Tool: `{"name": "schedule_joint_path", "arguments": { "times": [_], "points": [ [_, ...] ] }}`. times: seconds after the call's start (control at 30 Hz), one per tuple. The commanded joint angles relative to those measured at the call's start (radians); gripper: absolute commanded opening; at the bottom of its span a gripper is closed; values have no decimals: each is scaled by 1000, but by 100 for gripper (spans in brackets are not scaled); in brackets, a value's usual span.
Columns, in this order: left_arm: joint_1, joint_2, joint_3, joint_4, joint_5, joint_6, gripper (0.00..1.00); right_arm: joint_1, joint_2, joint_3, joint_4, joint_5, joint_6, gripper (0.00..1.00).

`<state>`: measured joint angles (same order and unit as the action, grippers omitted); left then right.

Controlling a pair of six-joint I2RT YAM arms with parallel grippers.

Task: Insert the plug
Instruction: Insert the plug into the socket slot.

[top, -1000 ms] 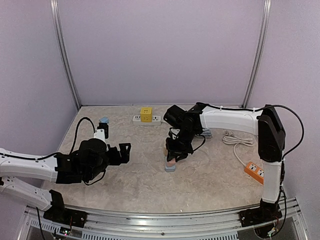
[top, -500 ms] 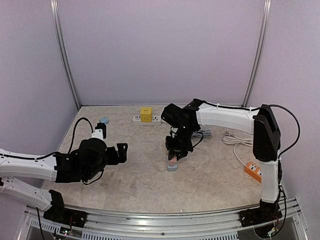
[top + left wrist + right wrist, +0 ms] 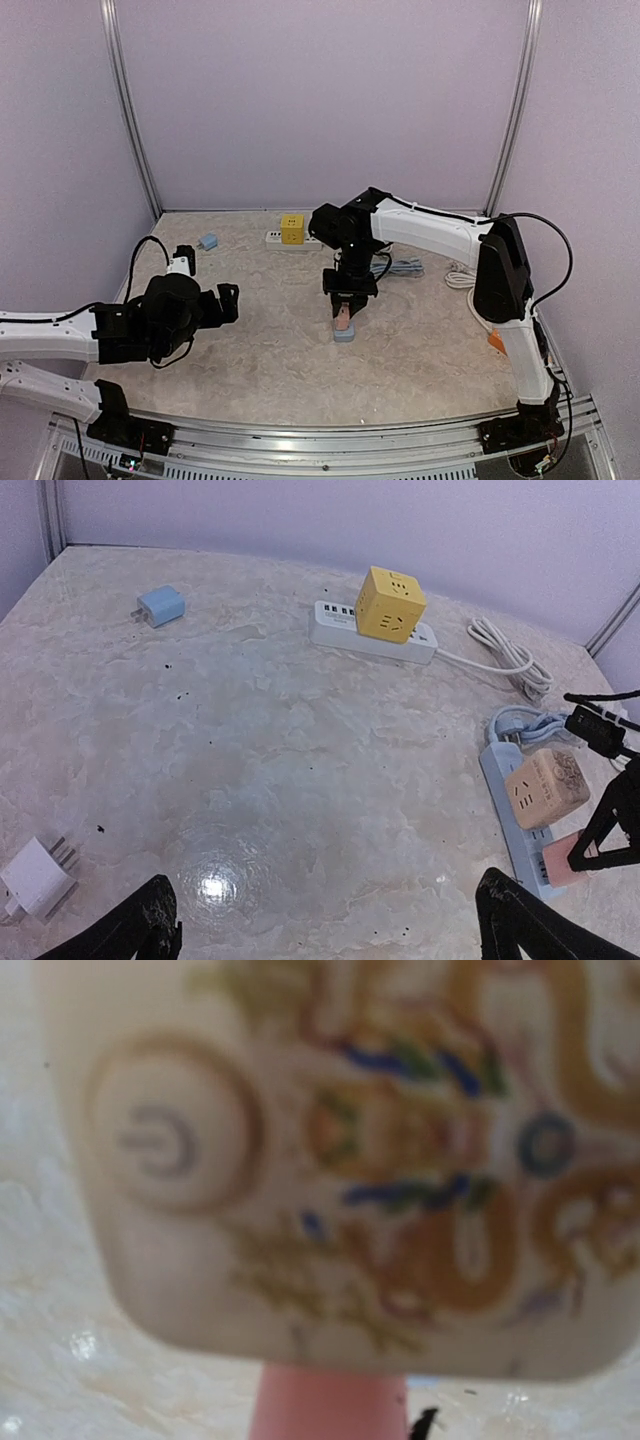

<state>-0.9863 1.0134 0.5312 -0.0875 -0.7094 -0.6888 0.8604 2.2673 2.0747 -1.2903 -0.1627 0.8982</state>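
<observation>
A light blue power strip (image 3: 343,336) lies mid-table; it also shows in the left wrist view (image 3: 508,805). A beige patterned cube plug (image 3: 547,785) sits on it and fills the right wrist view (image 3: 340,1160). A pink plug (image 3: 563,858) stands at the strip's near end, under the cube in the right wrist view (image 3: 325,1405). My right gripper (image 3: 343,308) reaches straight down onto the pink plug and seems shut on it; its fingers are mostly hidden. My left gripper (image 3: 330,930) is open and empty, well above bare table to the left (image 3: 226,300).
A white power strip (image 3: 372,638) with a yellow cube (image 3: 390,604) lies at the back. A small blue adapter (image 3: 160,607) is at the back left, a white plug (image 3: 35,877) near left. An orange strip (image 3: 496,341) and coiled cables (image 3: 460,277) lie on the right.
My left arm has drawn back to the left and nearer its base. My right arm has swung a little left while its gripper stays down on the pink plug at the blue strip.
</observation>
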Motion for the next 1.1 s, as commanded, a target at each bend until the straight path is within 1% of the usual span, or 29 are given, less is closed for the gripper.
{"name": "schedule_joint_path", "arguments": {
  "times": [0.0,0.13,0.5,0.8,0.9,1.07],
  "points": [
    [13,-28,10,-75,-25,-38,99,5,92,43,-101,80,0,0],
    [18,-38,16,-118,-50,-62,99,14,96,40,-99,104,24,0],
    [38,-16,32,-175,-45,-114,99,18,130,72,-96,146,56,0],
    [48,-8,23,-166,-45,-123,99,44,158,61,-57,179,69,0],
    [55,15,32,-173,-36,-130,99,59,159,36,-43,197,74,0],
    [57,20,29,-167,-33,-129,99,65,111,-75,27,193,89,0]
  ]
}}
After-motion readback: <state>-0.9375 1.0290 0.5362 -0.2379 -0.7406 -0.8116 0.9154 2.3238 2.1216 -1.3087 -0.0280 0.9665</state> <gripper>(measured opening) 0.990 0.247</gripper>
